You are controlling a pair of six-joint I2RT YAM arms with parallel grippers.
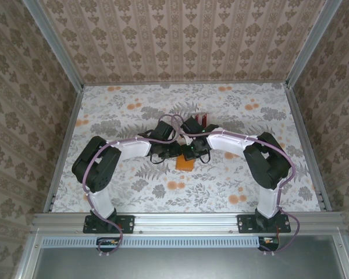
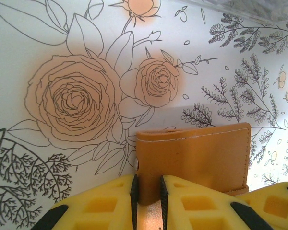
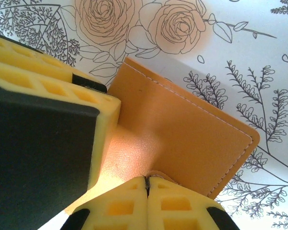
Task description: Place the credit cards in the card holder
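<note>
- Card holder [image 2: 197, 153]: plain orange, leather-like grain, stitched border, rounded corners.
- Position: centre of table [image 1: 122, 192], between both wrists.
- Left gripper [image 2: 148, 191]: clamped on holder's 7 o'clock corner, left wrist view.
- Right gripper [image 3: 147, 188]: pads together at holder's edge. Thin leaf pinched or not: cannot tell.
- Credit cards [image 1: 201, 120]: red-striped stack at 1 o'clock of holder, apart.
- Judgement, holder: light, soft, flexes under grip. Take by edges, spread mouth.
- Judgement, cards: likely thin, stiff, slick. Take edgewise.

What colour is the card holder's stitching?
White, running along the orange card holder near its edge; clearest in the right wrist view.
</note>
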